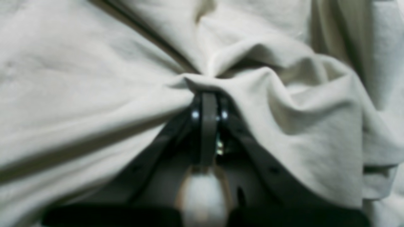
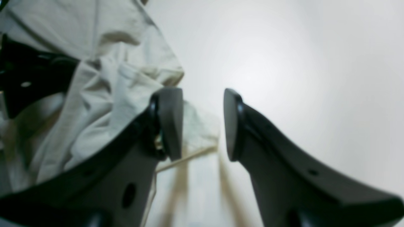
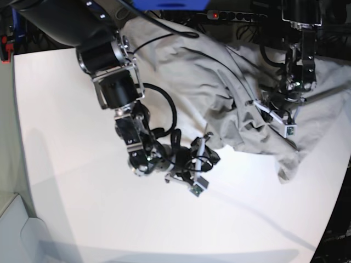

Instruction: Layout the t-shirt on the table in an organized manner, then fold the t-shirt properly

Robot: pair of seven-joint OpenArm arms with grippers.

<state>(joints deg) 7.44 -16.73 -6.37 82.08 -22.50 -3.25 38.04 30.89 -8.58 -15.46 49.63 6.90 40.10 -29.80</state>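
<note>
**Left jaws pinch the shirt; right jaws stand empty at its edge**

The left gripper [image 1: 208, 94] is clamped fully shut on a fold of the shirt [image 1: 94, 78], and creases fan out from the pinch in every direction. The right gripper [image 2: 202, 123] stands partly open with nothing between its pads; a hemmed corner of cloth [image 2: 199, 132] lies just behind the gap, beside one pad but not caught.

In the base view the shirt [image 3: 230, 76] sits bunched at the far right of the table [image 3: 82, 208], draped in heavy folds, with one lower corner trailing toward the near right. The left gripper [image 3: 279, 118] is buried in the heap there; the right gripper [image 3: 200, 164] hovers at the shirt's near-left edge. Most of the table to the near and left is bare.

The spreading is not yet done. To do this step well, the right jaws should probably slide forward until the hem lies fully between the pads, then close on one layer only. With both corners held, the arms could draw apart until the cloth is taut, and lay it flat on the bare near side. Taking a bunch rather than the edge would likely leave folds trapped.
</note>
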